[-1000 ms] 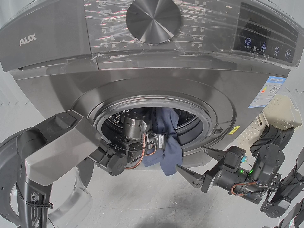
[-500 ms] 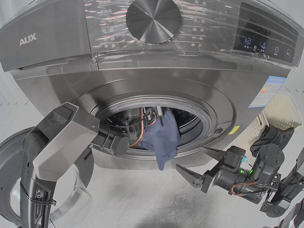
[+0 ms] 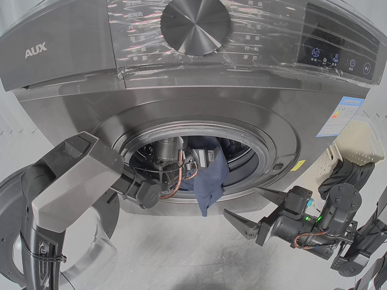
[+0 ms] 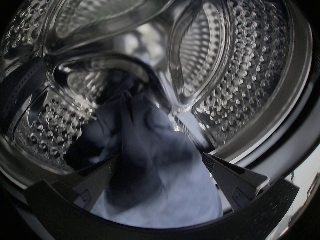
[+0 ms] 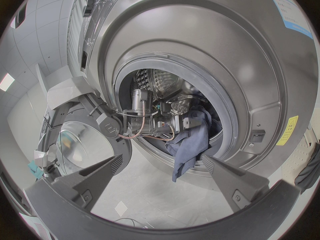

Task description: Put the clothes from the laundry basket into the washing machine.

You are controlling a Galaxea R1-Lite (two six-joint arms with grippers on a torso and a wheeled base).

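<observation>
Right tool [image 3: 241,201]: open and empty, held above the floor [image 3: 181,254] on the near side of the washing machine [image 3: 242,109], right of the door opening.

Laundry basket [image 3: 358,141]: stands right of the machine. A dark garment [image 3: 346,174] hangs over its rim.

Machine door [image 3: 96,254]: swung open to the left.

Navy garment [image 3: 209,180]: draped across the lower lip of the opening. Part lies inside the drum [image 4: 253,67] and one end hangs outside toward the floor.

Left tool [image 4: 159,159]: inside the opening, jaws spread wide with one finger on each side of the navy garment, not closed on it.
</observation>
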